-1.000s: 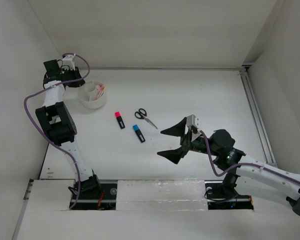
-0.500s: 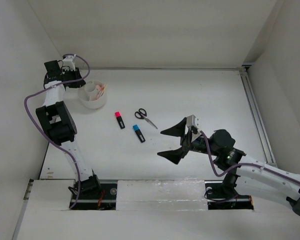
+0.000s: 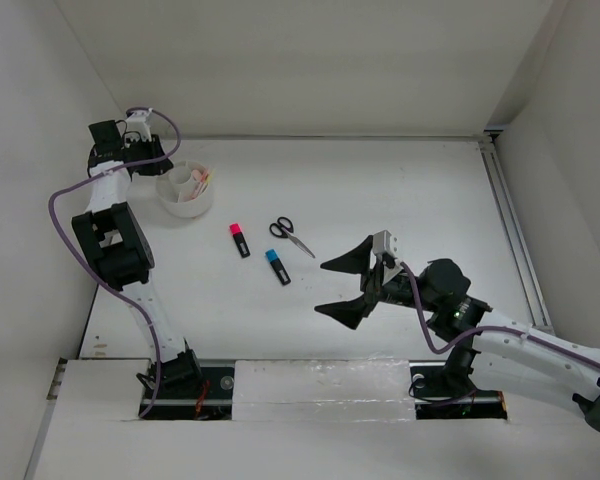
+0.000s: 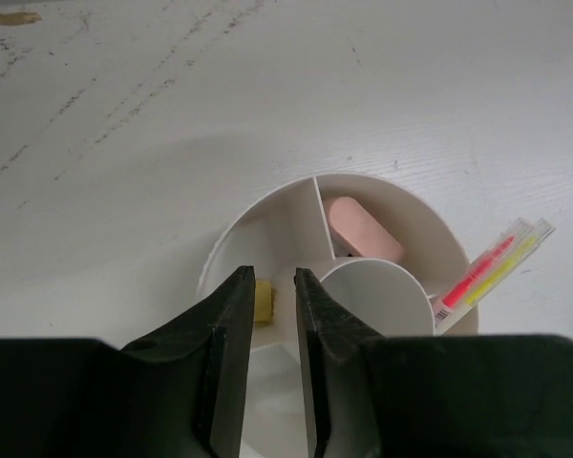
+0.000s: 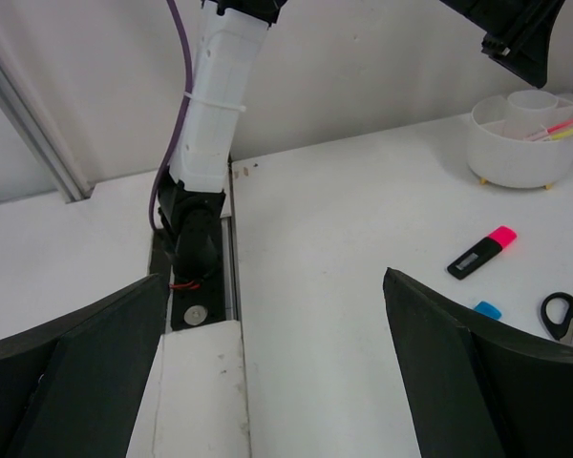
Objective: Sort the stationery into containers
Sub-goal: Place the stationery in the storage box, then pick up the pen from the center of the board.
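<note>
Where it hangs over the round white plastic tub, left gripper: barely apart, gripping nothing; small yellowish block lies in the compartment beneath.
Right gripper: wide, empty.
Risk: fingers catching the divider could tip the tub.

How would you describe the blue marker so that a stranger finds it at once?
On the white table, right of the round white tub, three things lie loose. The blue marker lies nearest the front edge; unlike the pink marker and the scissors, it has a blue cap.
</note>
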### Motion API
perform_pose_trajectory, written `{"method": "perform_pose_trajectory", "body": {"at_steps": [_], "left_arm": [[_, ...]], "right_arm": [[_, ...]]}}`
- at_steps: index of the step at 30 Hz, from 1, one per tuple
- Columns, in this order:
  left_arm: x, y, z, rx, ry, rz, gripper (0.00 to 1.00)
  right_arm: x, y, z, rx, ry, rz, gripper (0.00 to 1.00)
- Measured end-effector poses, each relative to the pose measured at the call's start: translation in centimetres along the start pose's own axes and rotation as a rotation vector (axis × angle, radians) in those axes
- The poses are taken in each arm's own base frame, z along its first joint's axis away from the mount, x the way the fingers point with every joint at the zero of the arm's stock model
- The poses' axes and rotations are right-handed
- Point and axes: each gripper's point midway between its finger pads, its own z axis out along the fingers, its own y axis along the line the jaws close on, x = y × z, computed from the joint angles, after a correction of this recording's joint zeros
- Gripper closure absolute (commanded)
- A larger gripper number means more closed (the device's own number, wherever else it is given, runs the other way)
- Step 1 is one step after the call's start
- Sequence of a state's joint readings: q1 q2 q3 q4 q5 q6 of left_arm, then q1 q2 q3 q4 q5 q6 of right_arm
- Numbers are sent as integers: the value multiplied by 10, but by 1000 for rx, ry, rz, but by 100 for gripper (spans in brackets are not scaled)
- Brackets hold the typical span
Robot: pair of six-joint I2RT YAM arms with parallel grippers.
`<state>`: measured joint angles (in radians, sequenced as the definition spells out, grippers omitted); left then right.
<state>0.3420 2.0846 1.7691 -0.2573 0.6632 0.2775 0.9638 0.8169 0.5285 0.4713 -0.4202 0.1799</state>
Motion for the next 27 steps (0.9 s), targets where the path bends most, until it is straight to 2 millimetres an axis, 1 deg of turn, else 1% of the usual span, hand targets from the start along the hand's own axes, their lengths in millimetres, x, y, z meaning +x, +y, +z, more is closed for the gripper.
{"method": "perform_pose_trajectory", "body": {"at_steps": [2,4,7,9,10,11,12,14,15,18,20,22,24,25,27], "left_arm": [[-3,-1,-1,4,-4,-7,80],[-12,-2,-3,6,-20,-13,80],[-34,0,-11,-10,-63,-19,79],[-51,0,-19,-33,-95,-36,75],[-59,-1,-24,-45,-111,-50,60],[-68,-2,-31,-61,-130,-68,40],[-76,-4,-39,-73,-147,-74,1],[-90,-12,-62,-108,-182,-116,0],[-95,-19,-76,-124,-198,-132,0],[-109,-45,-123,-172,-257,-175,0],[-116,-68,-157,-179,-323,-219,0],[-108,-96,-185,-165,-369,-263,0],[-92,-122,-204,-133,-405,-353,0],[-78,-132,-210,-120,-409,-412,0],[-55,-151,-214,-74,-404,-505,0]], "right_arm": [[0,0,0,0,1,0,0],[1,-1,0,1,3,2,0],[6,-4,3,13,18,9,0],[13,-13,7,51,44,23,0],[16,-19,10,76,61,31,0],[20,-26,14,105,82,41,0],[25,-36,20,145,113,53,0],[33,-53,31,217,167,75,0],[38,-63,36,259,192,85,0],[58,-92,44,400,278,128,0],[75,-108,47,489,341,160,0],[90,-124,53,565,398,182,0],[109,-138,61,633,466,201,0],[118,-145,64,662,498,206,0],[134,-154,67,704,562,219,0]]}}
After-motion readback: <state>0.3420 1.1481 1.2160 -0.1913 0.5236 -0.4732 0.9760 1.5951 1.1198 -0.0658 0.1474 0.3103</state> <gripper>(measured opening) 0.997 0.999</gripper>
